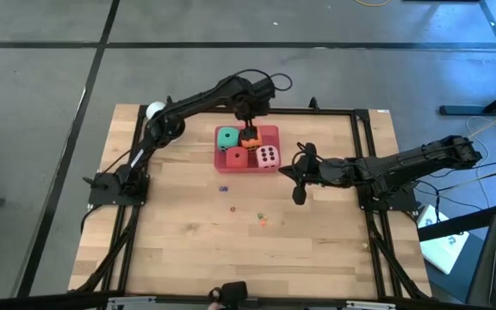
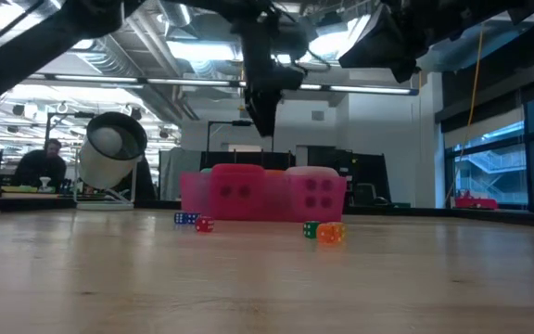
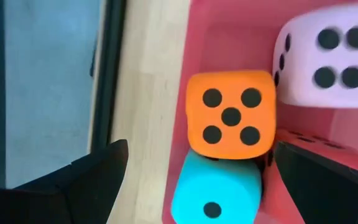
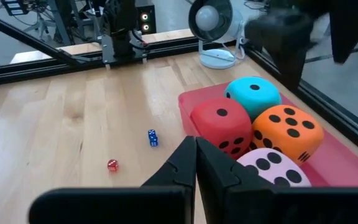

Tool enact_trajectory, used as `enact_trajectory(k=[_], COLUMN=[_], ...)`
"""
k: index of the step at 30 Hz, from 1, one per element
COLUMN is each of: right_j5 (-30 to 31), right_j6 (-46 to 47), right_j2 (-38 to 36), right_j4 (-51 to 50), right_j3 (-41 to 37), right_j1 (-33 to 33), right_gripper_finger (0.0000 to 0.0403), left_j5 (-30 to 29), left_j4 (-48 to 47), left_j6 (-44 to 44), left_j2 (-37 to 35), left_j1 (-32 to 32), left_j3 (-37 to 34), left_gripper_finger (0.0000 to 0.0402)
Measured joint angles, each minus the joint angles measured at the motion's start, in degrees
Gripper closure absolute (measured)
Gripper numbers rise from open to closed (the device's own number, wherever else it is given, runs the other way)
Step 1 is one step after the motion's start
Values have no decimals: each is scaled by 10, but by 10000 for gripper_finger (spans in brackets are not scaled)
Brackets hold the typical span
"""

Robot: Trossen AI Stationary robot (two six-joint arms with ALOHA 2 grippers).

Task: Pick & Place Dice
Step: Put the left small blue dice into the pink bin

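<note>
- Nearest the low camera lies bare table point(image 2: 267, 288); beyond it, small dice point(image 2: 324, 231) sit in front of the tray point(image 2: 193, 195).
- Left gripper point(image 1: 249, 131) hangs over the tray's far side, its fingers point(image 3: 92, 177) spread wide with nothing between them, directly above the orange die point(image 3: 230, 113).
- Teal die point(image 1: 227, 138) sits at the tray's left, touching the orange die point(image 1: 250, 143); the red die point(image 1: 236, 158) lies in front of them, and the pink die point(image 1: 268, 157) at the right.
- All four big dice are in the tray, packed against one another; the orange one looks to ride a little high on its neighbours.
- Right gripper point(image 1: 299, 195) waits just right of the tray, high over the table, fingers pressed together and empty.
- The dice look like light, soft foam: likely squashy and forgiving, not slippery. I would take one by two opposite flat faces, from above, since the sides are crowded.
</note>
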Motion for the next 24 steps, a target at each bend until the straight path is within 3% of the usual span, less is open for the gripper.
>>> enact_trajectory(k=[7,12,18,24], right_j5=[0,0,0,0], right_j6=[-25,-62,-88,-99], right_j2=[0,0,0,0], right_j4=[19,48,92,112], right_j3=[0,0,0,0], right_j1=[0,0,-1,-15], right_gripper_finger=[392,392,392,392], left_j5=[39,93,78,78], left_j4=[7,1,12,97], left_j6=[-85,-79,-79,-55], left_j2=[-55,-97,-149,-218], left_j1=[-6,-20,-52,-87], left_j3=[0,0,-9,-91], left_gripper_finger=[2,2,2,2])
